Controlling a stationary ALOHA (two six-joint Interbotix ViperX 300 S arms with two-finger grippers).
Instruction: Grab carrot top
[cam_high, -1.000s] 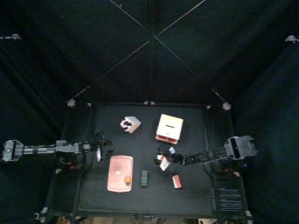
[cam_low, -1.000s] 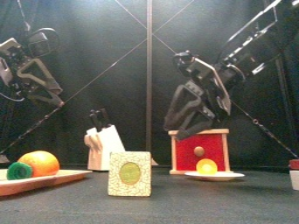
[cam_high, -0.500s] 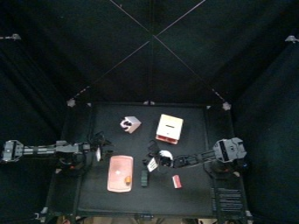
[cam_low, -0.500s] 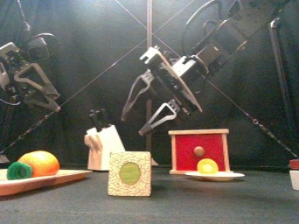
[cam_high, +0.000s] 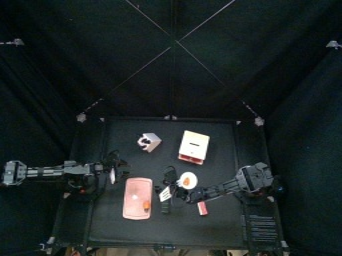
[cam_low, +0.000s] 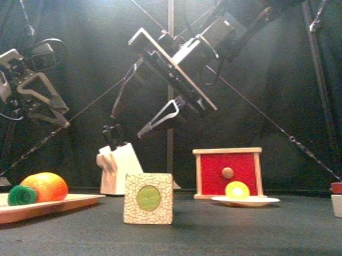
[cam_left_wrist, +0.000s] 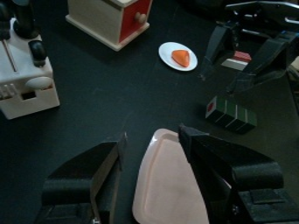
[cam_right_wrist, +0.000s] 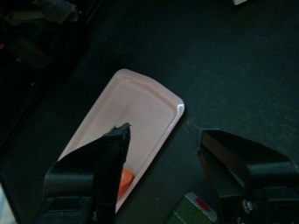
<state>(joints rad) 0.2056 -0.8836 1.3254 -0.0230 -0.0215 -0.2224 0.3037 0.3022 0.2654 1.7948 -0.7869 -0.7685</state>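
Right of pink board (cam_right_wrist: 126, 118), right gripper (cam_right_wrist: 176, 149), jaws apart

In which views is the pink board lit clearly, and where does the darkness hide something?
Right wrist view: the pink board stands out bright on the black table. Left wrist view: the board is pale and clear too. Top view: the black right arm nearly merges with the dark table.

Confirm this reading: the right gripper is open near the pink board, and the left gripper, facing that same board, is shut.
One thing is wrong: the left gripper is open, not shut. The left wrist view shows its jaws standing wide apart, with the pink board showing between them. The rest holds: the right gripper is open near that board.
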